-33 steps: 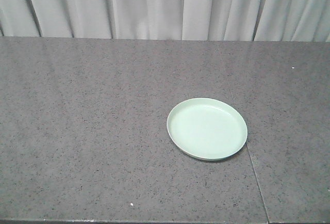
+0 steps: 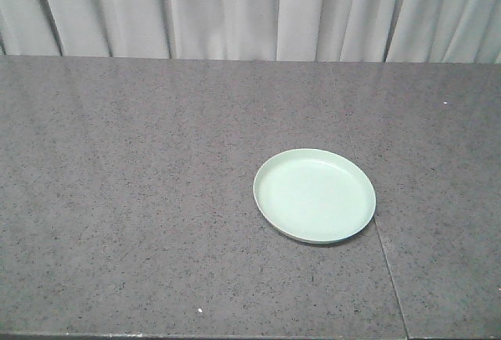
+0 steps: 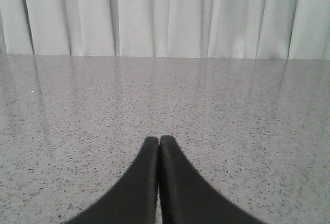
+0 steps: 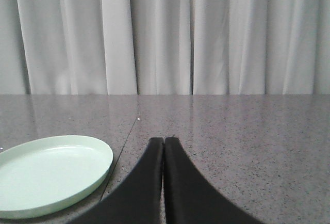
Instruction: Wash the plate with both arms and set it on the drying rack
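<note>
Plate (image 2: 314, 196) lies flat on grey speckled counter (image 2: 117, 199) (curtain (image 2: 235, 11) behind).

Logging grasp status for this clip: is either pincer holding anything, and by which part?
Nothing is held. The left pincer and right pincer are both shut on nothing, and the plate lies free on the counter.

Grey speckled counter (image 2: 141, 199), pale pleated curtain (image 2: 235, 11) behind
</note>
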{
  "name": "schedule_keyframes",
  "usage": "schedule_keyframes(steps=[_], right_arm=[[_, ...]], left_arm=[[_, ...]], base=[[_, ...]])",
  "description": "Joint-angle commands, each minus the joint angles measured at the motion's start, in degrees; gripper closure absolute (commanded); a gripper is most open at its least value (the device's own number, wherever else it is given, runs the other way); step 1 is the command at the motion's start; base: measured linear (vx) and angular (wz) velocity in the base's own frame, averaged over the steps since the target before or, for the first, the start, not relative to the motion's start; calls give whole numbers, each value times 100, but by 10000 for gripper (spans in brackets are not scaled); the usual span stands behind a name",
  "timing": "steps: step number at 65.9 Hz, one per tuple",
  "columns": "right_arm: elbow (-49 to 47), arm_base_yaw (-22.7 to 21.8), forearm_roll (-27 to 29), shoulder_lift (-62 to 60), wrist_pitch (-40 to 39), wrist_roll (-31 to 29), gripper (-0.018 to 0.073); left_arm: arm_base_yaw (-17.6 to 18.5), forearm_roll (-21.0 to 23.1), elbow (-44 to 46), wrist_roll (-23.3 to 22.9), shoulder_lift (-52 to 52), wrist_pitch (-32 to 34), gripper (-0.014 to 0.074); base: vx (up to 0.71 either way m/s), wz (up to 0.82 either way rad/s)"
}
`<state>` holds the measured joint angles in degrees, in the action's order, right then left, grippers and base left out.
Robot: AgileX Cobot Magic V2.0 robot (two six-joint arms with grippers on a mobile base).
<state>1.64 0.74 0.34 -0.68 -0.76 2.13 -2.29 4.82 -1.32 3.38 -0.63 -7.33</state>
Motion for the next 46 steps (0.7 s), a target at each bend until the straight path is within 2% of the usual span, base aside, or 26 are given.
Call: schedule_keyframes(steps=[1,9,26,35,46], right_arm=[[-106,-31,110,-21,-575,16,565],[-780,-31,39,190,-248,-106,565],[-2790,-31,54,1576,1909,-407,564],[-3602,-31,64,2394,2715,-407,559],[-4325,-31,129,3388,3605,-454,484]], left_arm=[[44,18,126,-47,-87,438,603],[44,18,126,-47,-87,438,603],[44,18,126,-47,-87,438,603],[44,18,126,-47,-87,438,603],[44,18,126,-47,-87,438,603]], base=[[0,0],[0,0],[0,0],[0,0],[0,0]])
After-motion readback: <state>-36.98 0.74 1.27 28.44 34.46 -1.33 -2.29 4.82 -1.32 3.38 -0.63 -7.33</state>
